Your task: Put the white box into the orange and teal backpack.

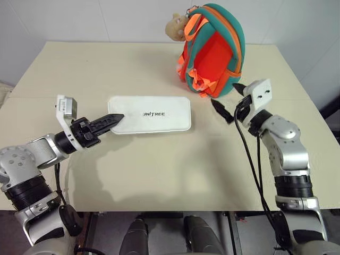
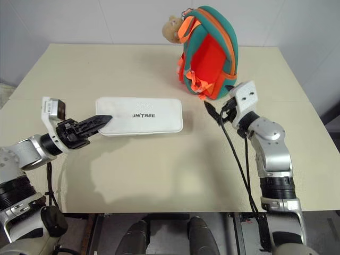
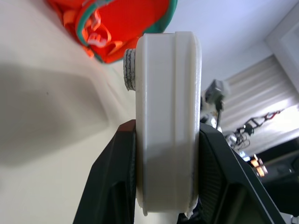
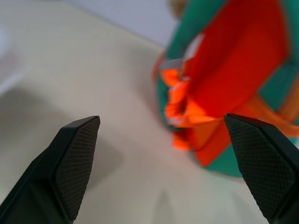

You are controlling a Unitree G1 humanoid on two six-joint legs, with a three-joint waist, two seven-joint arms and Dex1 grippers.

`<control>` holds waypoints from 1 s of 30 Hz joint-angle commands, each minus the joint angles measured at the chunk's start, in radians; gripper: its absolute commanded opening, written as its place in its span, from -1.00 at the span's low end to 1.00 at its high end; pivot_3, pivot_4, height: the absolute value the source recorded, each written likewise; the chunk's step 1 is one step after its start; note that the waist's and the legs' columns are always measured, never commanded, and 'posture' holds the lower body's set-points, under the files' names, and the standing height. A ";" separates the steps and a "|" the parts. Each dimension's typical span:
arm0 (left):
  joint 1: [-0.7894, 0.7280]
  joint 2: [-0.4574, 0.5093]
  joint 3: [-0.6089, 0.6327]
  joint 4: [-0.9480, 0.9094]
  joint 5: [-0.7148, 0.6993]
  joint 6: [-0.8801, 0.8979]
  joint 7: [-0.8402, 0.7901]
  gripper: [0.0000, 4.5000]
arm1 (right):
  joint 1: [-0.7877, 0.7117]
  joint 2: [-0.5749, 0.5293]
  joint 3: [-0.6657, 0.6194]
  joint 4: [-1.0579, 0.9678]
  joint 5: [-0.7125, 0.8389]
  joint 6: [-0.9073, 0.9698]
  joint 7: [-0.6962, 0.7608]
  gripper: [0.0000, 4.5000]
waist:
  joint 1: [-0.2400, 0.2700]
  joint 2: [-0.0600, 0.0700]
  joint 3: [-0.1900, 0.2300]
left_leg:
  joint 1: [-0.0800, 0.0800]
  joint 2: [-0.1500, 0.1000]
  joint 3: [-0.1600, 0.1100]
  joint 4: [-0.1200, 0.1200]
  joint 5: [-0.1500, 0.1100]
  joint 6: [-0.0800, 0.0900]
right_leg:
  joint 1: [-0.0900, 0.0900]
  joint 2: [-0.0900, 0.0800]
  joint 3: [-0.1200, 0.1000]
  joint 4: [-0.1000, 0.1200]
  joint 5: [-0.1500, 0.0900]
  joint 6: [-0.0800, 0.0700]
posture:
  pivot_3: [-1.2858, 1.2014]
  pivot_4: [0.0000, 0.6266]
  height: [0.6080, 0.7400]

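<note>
Our left claw [image 1: 112, 121] grips the box [image 1: 150, 114] by its end, lifted off the desk [image 1: 159, 175]. Our right claw [image 1: 229, 102] gapes beside the standing backpack [image 1: 212, 50]. An end-pinch could let the box swing loose.

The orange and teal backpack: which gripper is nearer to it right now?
Right. The right gripper, open, hovers just in front of the orange and teal backpack. The left gripper is across the table, shut on the near end of the white box.
</note>
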 commanded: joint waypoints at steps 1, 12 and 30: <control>0.014 -0.007 0.079 -0.055 -0.082 0.021 0.049 -0.41 | -0.080 0.012 -0.043 0.103 -0.010 -0.051 -0.076 1.00 | 0.000 0.000 0.000 | 0.000 0.000 0.000 0.000 0.000 0.000 | 0.000 0.000 0.000 0.000 0.000 0.000 | 0.03 -0.52 1.00; 0.036 -0.028 0.187 -0.055 -0.247 0.021 0.200 -0.41 | -0.387 0.020 -0.069 0.658 -0.028 -0.273 -0.124 1.00 | -0.005 0.000 0.000 | -0.001 0.000 0.000 -0.001 0.000 0.000 | 0.000 0.000 0.000 -0.001 0.000 0.000 | 0.03 -0.52 1.00; 0.135 0.015 0.103 -0.049 -0.477 -0.065 0.344 -0.41 | -0.659 0.034 -0.140 1.111 -0.005 -0.414 -0.042 1.00 | -0.026 0.000 0.000 | -0.001 0.000 0.000 -0.002 0.000 -0.001 | 0.000 0.000 0.000 -0.004 0.000 0.000 | 0.03 -0.52 1.00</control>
